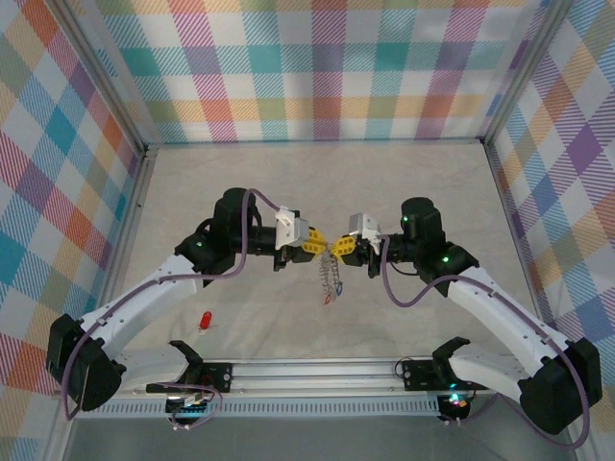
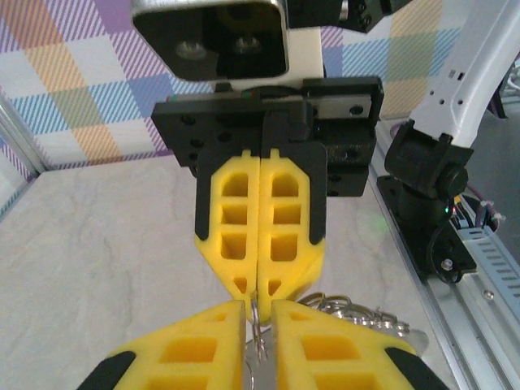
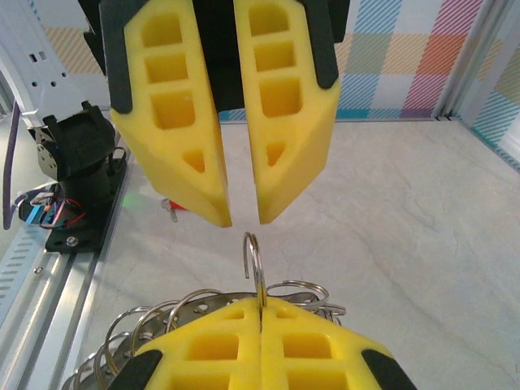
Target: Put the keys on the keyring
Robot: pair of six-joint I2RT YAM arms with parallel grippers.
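**Two tools tip to tip over mid-desk**

My left tool (image 1: 321,241) and my right tool (image 1: 338,249) faced each other above the middle of the desk (image 1: 288,182), tips just apart. The keyring (image 1: 331,274) hung from my right tool, between both tips. One key (image 1: 205,319) lay on the desk, well left, beside my left arm.

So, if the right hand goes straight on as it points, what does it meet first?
Most likely the left hand, tip to tip just ahead, though depth is unclear.
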